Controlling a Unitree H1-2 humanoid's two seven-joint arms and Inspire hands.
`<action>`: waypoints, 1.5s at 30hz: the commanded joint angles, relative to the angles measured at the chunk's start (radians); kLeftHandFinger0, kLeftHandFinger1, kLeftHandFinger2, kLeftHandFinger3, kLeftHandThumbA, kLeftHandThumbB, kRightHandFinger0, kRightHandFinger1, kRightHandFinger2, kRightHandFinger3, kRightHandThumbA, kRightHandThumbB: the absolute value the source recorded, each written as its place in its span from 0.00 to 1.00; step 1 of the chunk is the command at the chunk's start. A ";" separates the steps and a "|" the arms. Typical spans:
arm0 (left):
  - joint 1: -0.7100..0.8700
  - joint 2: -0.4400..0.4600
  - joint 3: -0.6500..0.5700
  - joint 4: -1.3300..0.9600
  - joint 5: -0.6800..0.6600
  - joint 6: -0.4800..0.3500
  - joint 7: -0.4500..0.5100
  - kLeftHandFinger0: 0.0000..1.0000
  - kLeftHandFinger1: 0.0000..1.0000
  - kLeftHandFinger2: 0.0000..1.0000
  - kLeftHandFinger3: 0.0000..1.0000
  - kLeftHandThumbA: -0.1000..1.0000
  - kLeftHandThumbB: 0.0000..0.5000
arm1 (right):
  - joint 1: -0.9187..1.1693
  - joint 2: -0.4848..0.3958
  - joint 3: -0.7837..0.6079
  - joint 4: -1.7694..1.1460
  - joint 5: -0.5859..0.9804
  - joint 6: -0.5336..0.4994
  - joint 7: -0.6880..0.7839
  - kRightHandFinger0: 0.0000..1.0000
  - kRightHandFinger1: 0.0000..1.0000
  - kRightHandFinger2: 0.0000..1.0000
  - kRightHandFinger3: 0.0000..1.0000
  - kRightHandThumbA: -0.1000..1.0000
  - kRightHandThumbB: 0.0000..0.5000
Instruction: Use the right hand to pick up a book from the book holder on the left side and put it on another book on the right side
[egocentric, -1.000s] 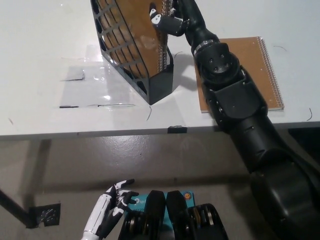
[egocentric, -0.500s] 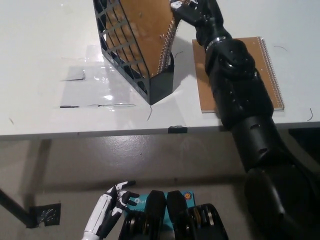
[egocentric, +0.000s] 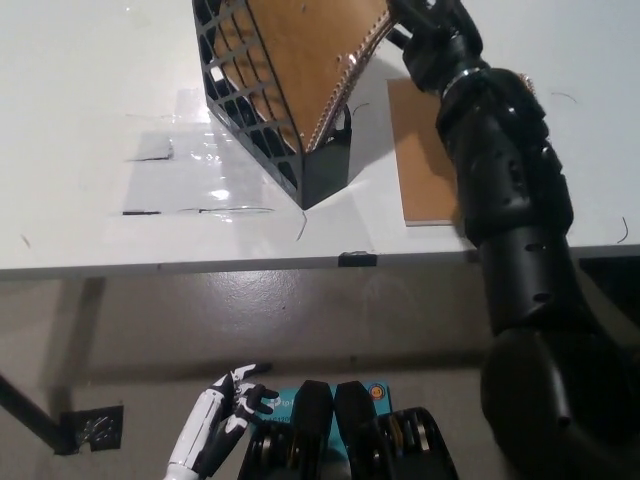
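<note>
Here the white bench (egocentric: 90, 120) fills the upper frame. At top centre, a black lattice book holder (egocentric: 262, 110) holds a tilted spiral-bound brown book (egocentric: 300, 60). Right of it lies another brown book (egocentric: 425, 160). The right robot hand (egocentric: 425, 15) reaches the tilted book's top edge; grip cannot be told. The left robot hand (egocentric: 215, 425) rests at lower left, fingers loosely apart.

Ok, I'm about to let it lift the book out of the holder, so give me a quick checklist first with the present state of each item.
1. Right hand at the book's top edge: ok, though the picture's edge cuts it off.
2. Grip closed on the book: cannot tell.
3. Book still in the book holder: ok, leaning towards the right.
4. Target book flat on the table: ok, partly hidden by the right arm.
5. Left hand out of the way: ok, resting low below the table edge.
</note>
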 joint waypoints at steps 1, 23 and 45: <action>-0.021 0.012 -0.005 -0.017 0.008 -0.034 -0.005 0.48 0.51 0.58 0.76 0.90 0.27 | -0.341 -0.028 -0.120 -0.268 0.374 0.156 -0.004 0.00 0.30 0.74 1.00 0.00 0.15; -0.014 0.016 -0.013 -0.027 0.009 -0.031 -0.014 0.48 0.51 0.57 0.75 0.90 0.26 | -0.344 -0.194 -0.046 -0.323 0.402 0.156 -0.060 0.00 0.32 0.74 1.00 0.00 0.13; -0.006 0.009 -0.011 0.008 0.003 -0.067 0.004 0.49 0.55 0.61 0.76 0.89 0.25 | -0.175 -0.420 0.143 -0.102 0.565 0.156 -0.054 0.00 0.25 0.65 1.00 0.00 0.12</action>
